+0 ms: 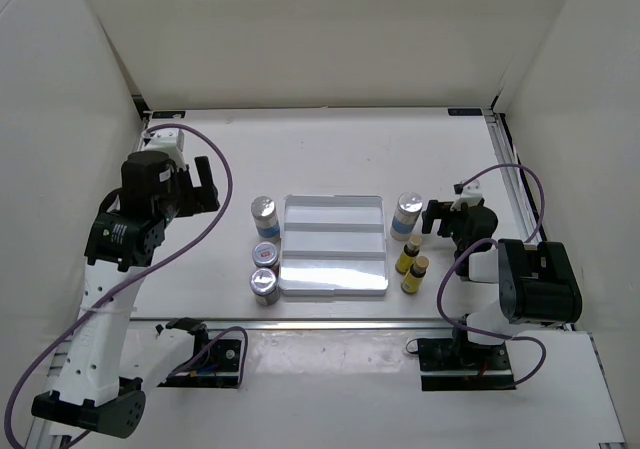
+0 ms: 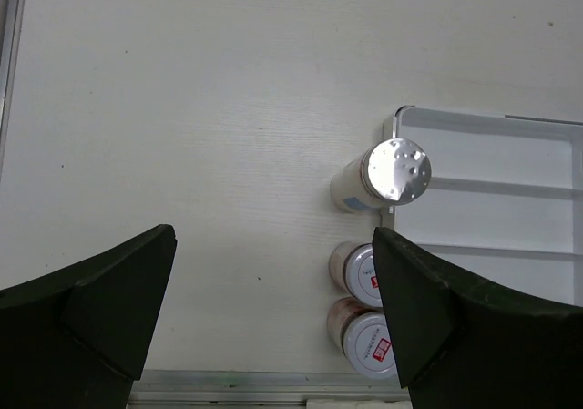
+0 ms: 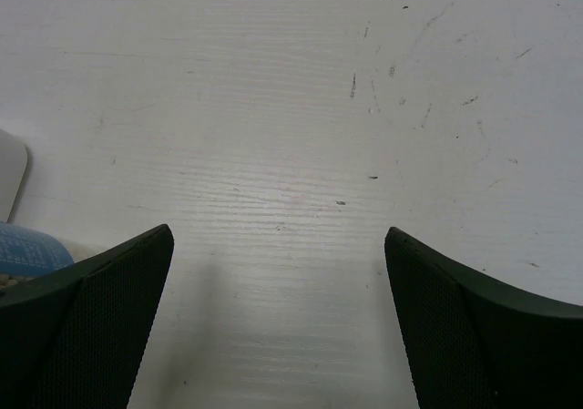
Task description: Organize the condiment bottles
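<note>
Spotted all six condiment bottles (image 1: 264, 212) upright on the bench (image 1: 330, 149), long axes vertical, caps up, flanking the tray (image 1: 334, 198). Found left pincer (image 2: 273, 236) and right pincer (image 3: 278, 231) gaping, empty.

Left end effector (image 2: 273, 234) gapes (right end effector (image 3: 278, 230) too).
</note>
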You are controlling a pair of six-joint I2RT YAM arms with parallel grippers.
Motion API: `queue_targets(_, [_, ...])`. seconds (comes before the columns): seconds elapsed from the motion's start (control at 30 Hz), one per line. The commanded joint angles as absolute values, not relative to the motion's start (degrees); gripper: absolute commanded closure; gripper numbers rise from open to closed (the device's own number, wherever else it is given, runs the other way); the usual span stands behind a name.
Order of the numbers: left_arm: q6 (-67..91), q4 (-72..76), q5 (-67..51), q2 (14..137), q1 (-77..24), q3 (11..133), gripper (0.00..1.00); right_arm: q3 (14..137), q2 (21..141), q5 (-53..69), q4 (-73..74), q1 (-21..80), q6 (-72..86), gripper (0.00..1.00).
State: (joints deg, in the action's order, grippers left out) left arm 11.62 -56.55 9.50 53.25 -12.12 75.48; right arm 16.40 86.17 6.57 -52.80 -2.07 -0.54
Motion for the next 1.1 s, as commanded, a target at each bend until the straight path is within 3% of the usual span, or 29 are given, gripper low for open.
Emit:
queue_targets(0.0, [12.7, -57.4, 9.7, 52.8, -12.1, 77.4, 0.0, 17.6, 84.9, 6.2, -54.6, -1.8, -1.5, 0.0])
queue_targets(1.07, [7.7, -58.6, 7.0, 51.6, -12.1, 75.3, 0.0, 17.6, 84.9, 6.2, -54.6, -1.8, -1.5, 0.0])
